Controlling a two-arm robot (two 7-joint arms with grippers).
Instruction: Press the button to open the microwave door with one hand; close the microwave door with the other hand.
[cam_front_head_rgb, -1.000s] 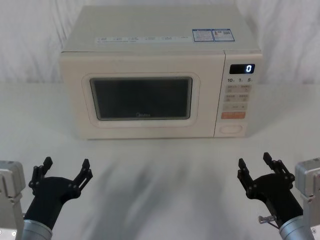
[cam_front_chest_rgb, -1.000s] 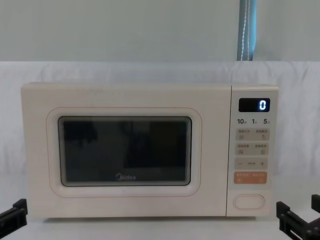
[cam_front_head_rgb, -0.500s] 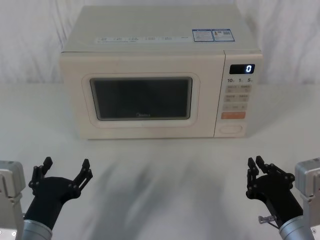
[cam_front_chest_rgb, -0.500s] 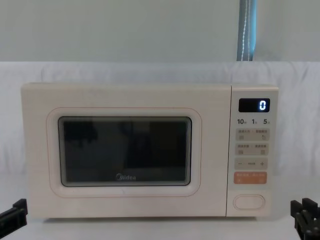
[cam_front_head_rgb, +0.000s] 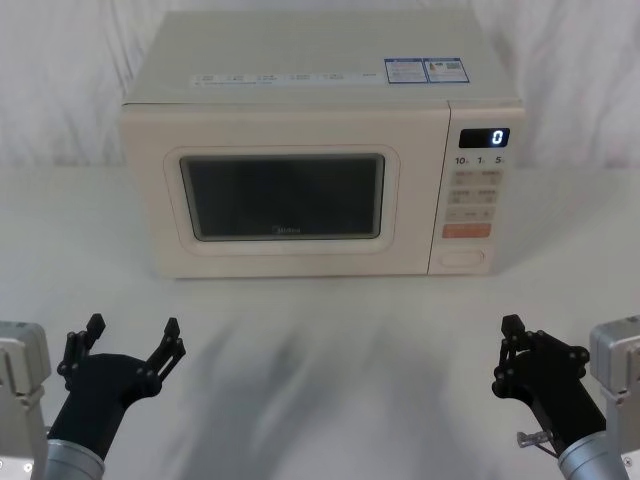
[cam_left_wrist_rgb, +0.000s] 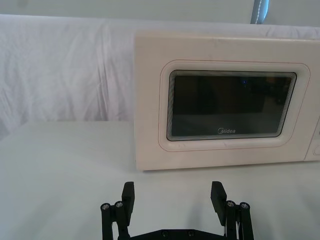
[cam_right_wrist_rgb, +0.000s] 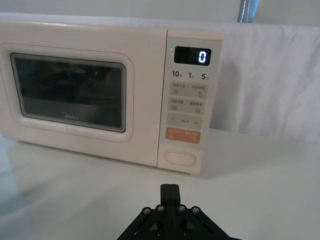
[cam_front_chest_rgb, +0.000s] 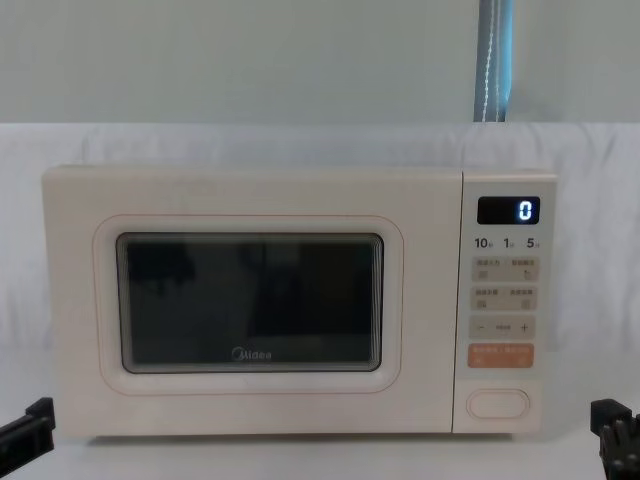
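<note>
- The right gripper (cam_front_head_rgb: 512, 325), at 5 o'clock of the microwave, has clenched its fingers together since a second ago, likely readying to poke the button (cam_front_head_rgb: 463, 257).
- The left gripper (cam_front_head_rgb: 130, 335), at 7 o'clock, stays splayed.
- The microwave door (cam_front_head_rgb: 285, 195), still closed, reads "Midea"; the display (cam_front_head_rgb: 484, 138) shows "0".

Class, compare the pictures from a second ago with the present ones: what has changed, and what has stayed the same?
The right gripper has closed its fingers on nothing, in place near the table's front. The left gripper stays open and parked. The microwave door remains shut, the button untouched.
</note>
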